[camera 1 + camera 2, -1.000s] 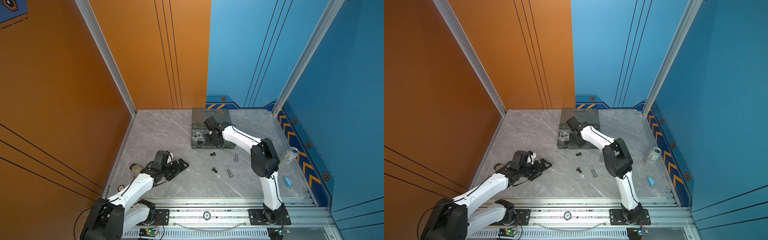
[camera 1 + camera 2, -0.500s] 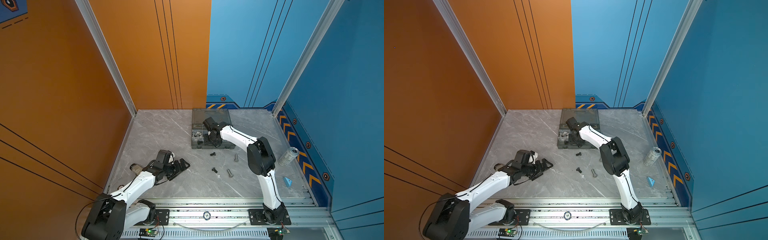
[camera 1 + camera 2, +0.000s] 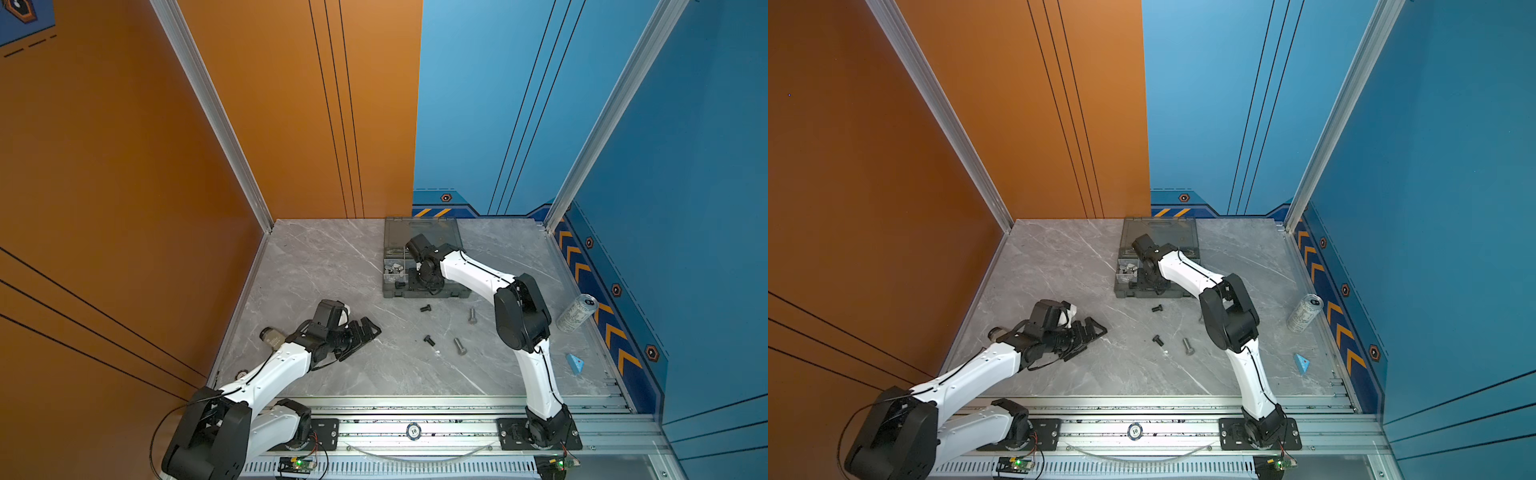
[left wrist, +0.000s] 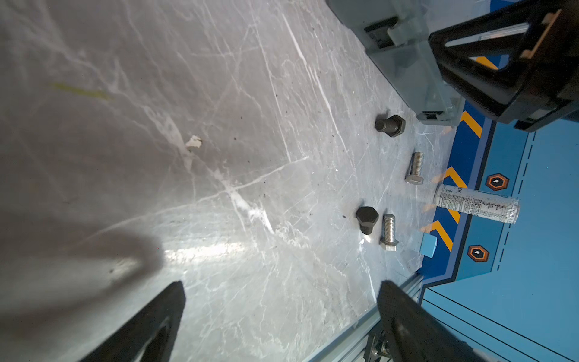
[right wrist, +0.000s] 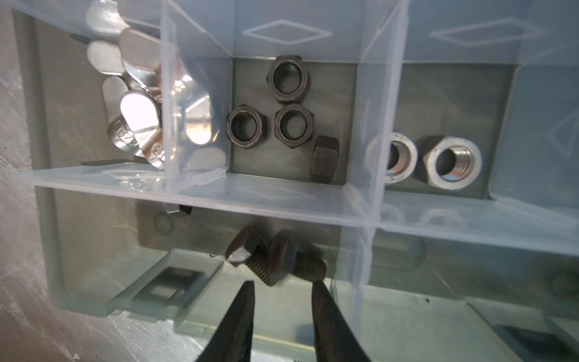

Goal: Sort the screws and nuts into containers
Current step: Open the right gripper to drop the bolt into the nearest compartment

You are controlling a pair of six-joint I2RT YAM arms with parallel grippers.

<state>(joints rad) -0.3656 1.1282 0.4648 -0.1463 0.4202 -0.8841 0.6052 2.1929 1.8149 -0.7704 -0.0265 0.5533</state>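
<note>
We are looking at an orange wall (image 3: 291,104) and a blue wall (image 3: 478,104) enclosing a grey marbled table (image 3: 316,266). A smoky plastic box (image 3: 453,293) is sitting far-centre. The left gripper (image 3: 365,336) is standing wide open. The right gripper (image 5: 282,283) is gaping slightly, empty, above two black bolts (image 5: 282,258) crossing in a near-row compartment. Two silver bolts (image 3: 472,316) are lying flat before the box, shafts running near-to-far.

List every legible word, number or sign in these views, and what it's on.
"10": on the poker chip set in the front rail.
"ER": the end of a bigger word on the drink can; the rest is hidden and the fine print is too small to read.
Stamped characters on a wing nut: too blurred to read.
Orange hexagon badges on the blue wall: a symbol only, no words.
</note>
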